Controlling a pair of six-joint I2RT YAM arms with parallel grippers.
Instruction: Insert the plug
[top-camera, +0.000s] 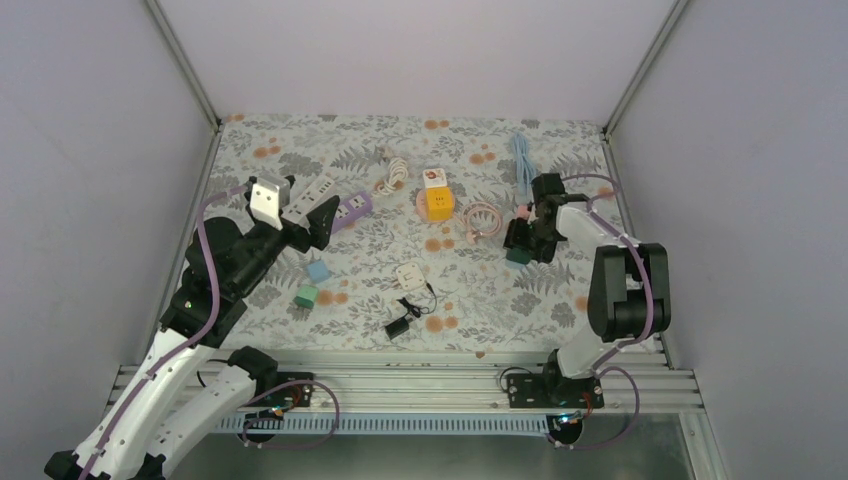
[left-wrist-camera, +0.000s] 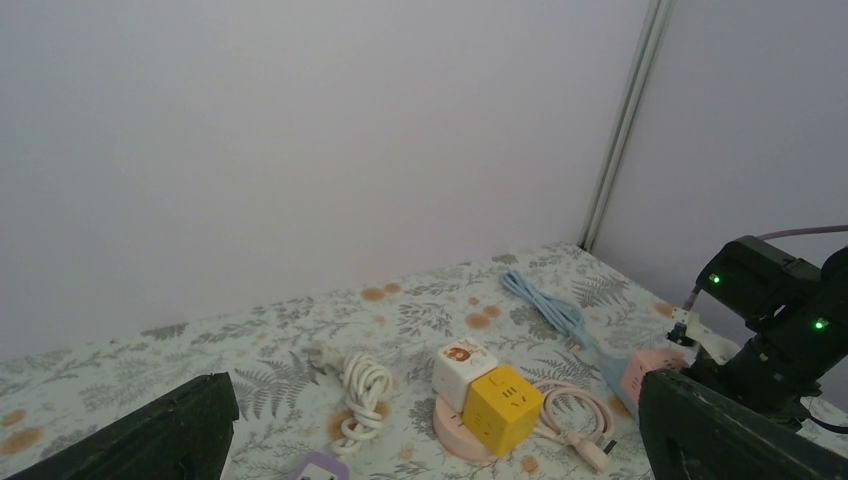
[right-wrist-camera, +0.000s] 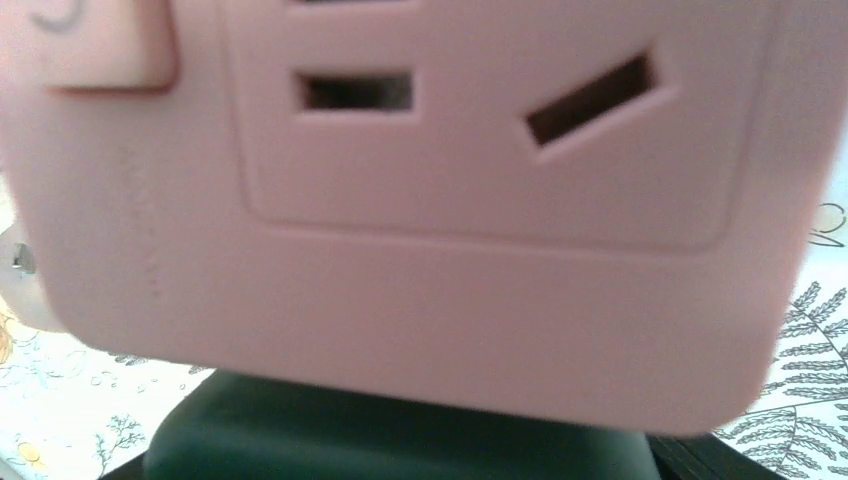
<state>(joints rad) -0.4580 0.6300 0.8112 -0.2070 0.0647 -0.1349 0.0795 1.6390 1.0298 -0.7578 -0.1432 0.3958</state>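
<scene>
My right gripper (top-camera: 518, 250) is low at the right of the table and shut on a dark green plug block (right-wrist-camera: 400, 435), also seen in the top view (top-camera: 517, 255). Just beyond it, a pink socket cube (right-wrist-camera: 450, 280) fills the right wrist view, its slots facing the camera. The pink cube also shows in the left wrist view (left-wrist-camera: 648, 372) beside the right arm. My left gripper (top-camera: 308, 226) hangs open and empty above a purple power strip (top-camera: 350, 207), its fingers (left-wrist-camera: 160, 435) spread wide.
A yellow cube (top-camera: 440, 203) and a white cube (top-camera: 434, 178) sit on a pink round base. A pink cable (top-camera: 482, 220), white cable (top-camera: 392, 175), blue cable (top-camera: 522, 165), white adapter (top-camera: 408, 275), black plug (top-camera: 400, 325), blue cube (top-camera: 318, 270) and green cube (top-camera: 306, 296) lie around.
</scene>
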